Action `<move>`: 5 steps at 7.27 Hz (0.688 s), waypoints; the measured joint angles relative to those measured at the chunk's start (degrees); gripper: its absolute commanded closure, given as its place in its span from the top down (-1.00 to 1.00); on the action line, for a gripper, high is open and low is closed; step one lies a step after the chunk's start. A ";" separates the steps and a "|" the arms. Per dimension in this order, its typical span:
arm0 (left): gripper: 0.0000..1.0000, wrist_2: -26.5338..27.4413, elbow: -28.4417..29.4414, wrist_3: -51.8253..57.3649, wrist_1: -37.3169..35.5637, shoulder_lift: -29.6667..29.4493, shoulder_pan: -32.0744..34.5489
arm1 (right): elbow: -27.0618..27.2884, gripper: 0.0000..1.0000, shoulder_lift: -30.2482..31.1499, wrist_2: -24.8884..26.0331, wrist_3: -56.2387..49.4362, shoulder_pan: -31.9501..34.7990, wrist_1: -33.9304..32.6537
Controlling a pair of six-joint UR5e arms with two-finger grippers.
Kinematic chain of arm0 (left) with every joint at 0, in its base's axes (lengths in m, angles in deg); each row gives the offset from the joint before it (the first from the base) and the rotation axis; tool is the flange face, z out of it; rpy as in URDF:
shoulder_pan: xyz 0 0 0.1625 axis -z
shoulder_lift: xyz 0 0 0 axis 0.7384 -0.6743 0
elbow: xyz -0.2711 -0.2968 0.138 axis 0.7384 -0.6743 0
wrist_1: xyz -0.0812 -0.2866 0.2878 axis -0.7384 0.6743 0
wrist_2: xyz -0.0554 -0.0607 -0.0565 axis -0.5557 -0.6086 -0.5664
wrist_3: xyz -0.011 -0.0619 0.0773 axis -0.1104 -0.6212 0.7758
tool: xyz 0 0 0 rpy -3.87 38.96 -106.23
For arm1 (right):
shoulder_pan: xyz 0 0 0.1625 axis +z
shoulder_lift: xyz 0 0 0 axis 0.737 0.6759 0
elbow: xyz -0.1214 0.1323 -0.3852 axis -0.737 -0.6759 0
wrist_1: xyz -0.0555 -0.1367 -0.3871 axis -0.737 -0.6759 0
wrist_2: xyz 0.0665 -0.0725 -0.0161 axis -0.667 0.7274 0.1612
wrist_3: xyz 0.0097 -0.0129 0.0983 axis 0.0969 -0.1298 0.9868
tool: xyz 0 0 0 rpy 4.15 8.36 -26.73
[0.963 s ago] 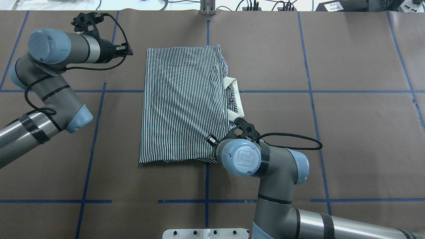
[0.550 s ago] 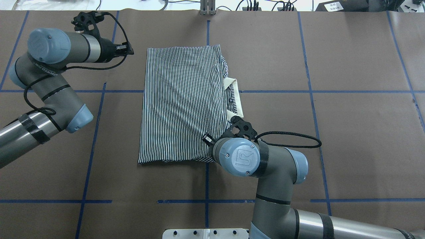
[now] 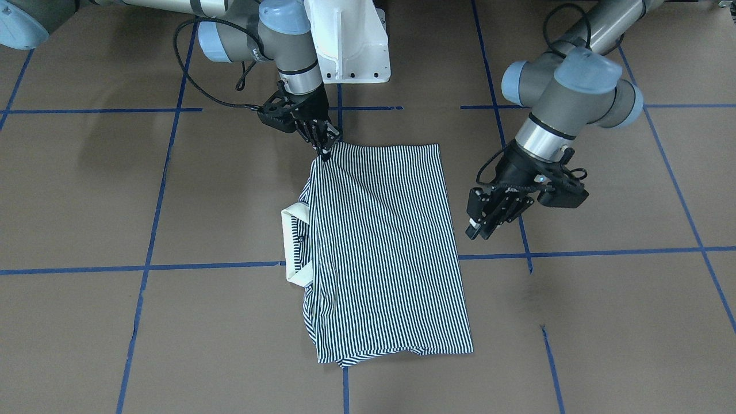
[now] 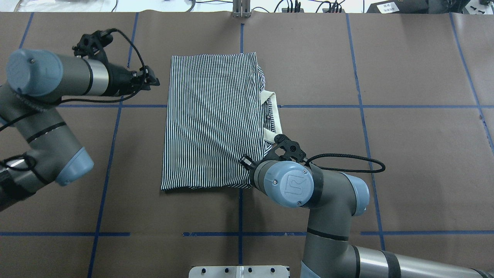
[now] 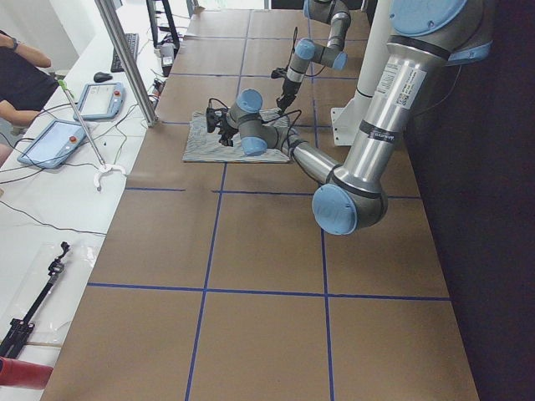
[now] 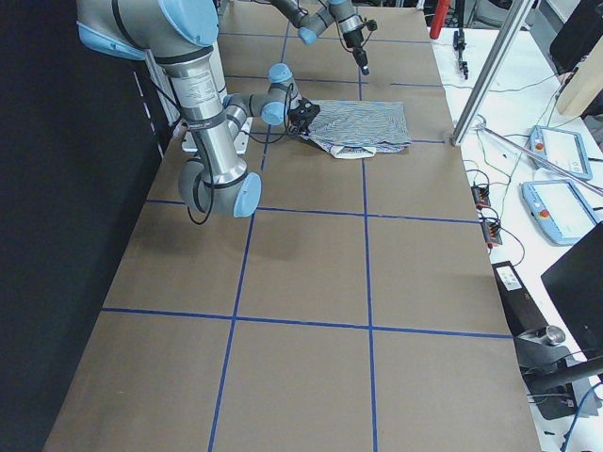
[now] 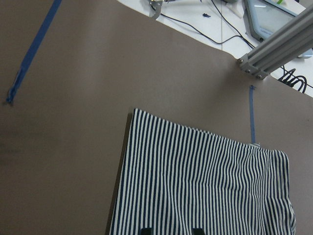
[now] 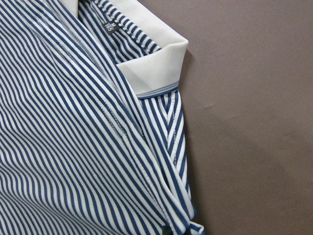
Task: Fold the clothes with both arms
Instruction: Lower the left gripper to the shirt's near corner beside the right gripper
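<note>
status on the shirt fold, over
Left pincer open, hanging beside the polo shirt. Right pincer shut on its corner. Shirt lies folded, collar poking out. Nothing in the way.

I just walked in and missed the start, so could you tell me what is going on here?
Two robot arms are folding a striped shirt on the table. The shirt lies flat, already folded into a rectangle, with its cream collar sticking out on one side. The right gripper is down at the shirt's corner nearest the robot and has pinched the cloth. The left gripper hovers open beside the opposite edge, touching nothing.
</note>
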 measured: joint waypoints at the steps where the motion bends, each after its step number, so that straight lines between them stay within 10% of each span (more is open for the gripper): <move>1: -0.06 1.60 -4.59 -4.50 -0.35 4.02 -3.39 | 1.17 -1.00 1.10 0.04 0.05 -0.28 -0.07; 5: -0.05 13.92 -9.50 -20.25 -7.37 6.78 -19.93 | 1.85 -1.00 1.70 0.07 -0.15 -0.99 -0.12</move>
